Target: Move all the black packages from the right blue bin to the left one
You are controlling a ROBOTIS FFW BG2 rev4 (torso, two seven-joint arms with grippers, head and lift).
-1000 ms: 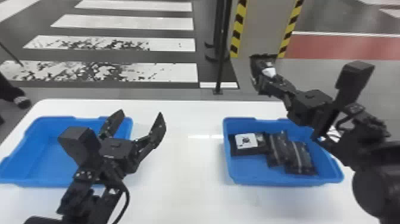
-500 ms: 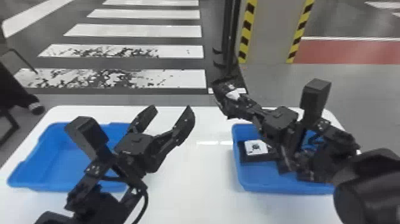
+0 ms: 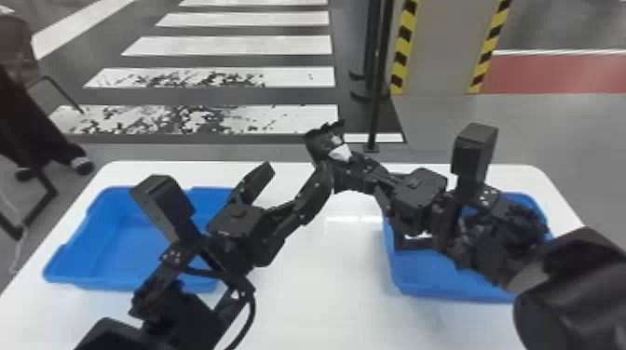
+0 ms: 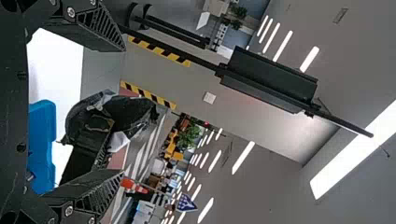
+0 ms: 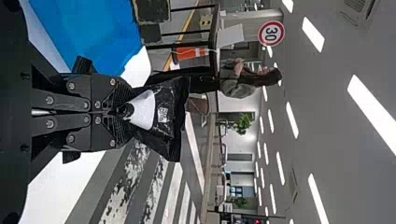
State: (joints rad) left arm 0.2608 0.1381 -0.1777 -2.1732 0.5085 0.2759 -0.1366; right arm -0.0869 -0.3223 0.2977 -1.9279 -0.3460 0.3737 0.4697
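My right gripper [image 3: 354, 177] is over the middle of the table, shut on a black package [image 3: 321, 139] with a white label. In the right wrist view the right gripper [image 5: 123, 111] pinches one end of the black package [image 5: 170, 116]. My left gripper [image 3: 291, 179] stands open beside it, one finger close to the package in the head view. Between the open fingers of the left gripper [image 4: 123, 112], the left wrist view has the package [image 4: 133, 112] farther off. The left blue bin [image 3: 121, 284] holds nothing visible. Another package [image 3: 410, 244] lies in the right blue bin [image 3: 456, 288], partly hidden by the right arm.
The white table [image 3: 326, 298] carries both bins, with a gap between them. A black post [image 3: 376, 93] stands behind the table, and a dark chair-like object [image 3: 28, 130] is beyond its left edge.
The right arm has carried the package leftward from above the right bin's far side, toward the left gripper. The left gripper has shifted right, still open. The head view has also moved slightly.
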